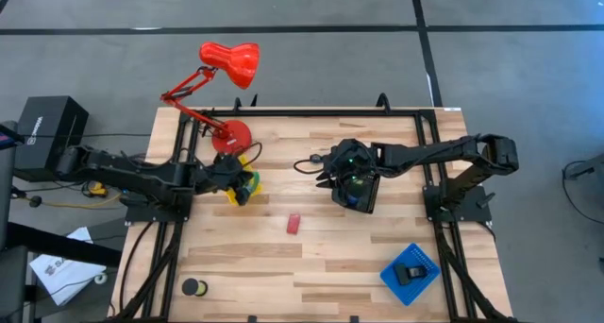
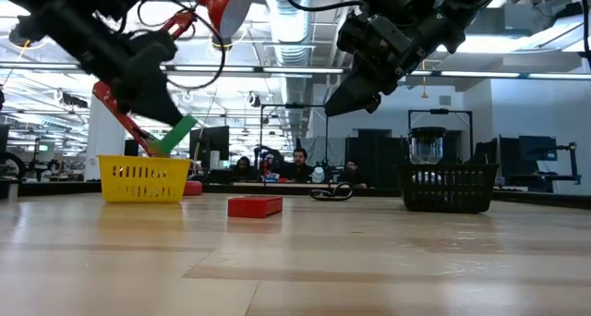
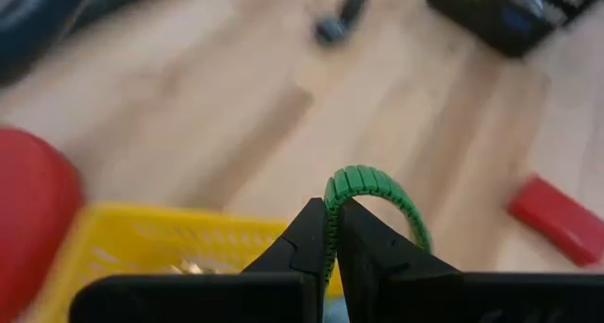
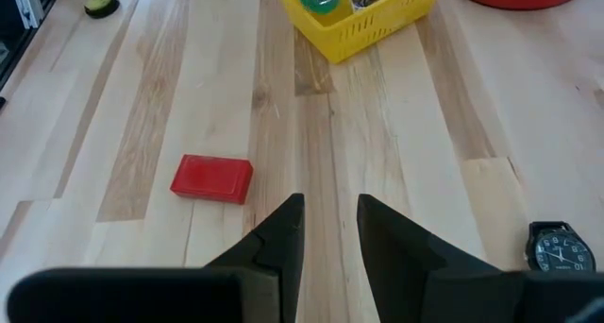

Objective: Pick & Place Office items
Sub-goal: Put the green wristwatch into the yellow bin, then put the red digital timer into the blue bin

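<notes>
Left gripper (image 3: 332, 230) pinches shut on green piece (image 3: 377, 195) above yellow tray (image 2: 143, 179) at mid-left (light, springy, best held mid-loop), while right gripper (image 4: 330, 219) hovers slightly parted, empty.

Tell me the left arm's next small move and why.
Probably lower a little and open over the yellow basket. The left claw is shut on the green piece, held above the basket's rim, so releasing there should drop it in. The right claw hangs open over the table, away from it.
</notes>
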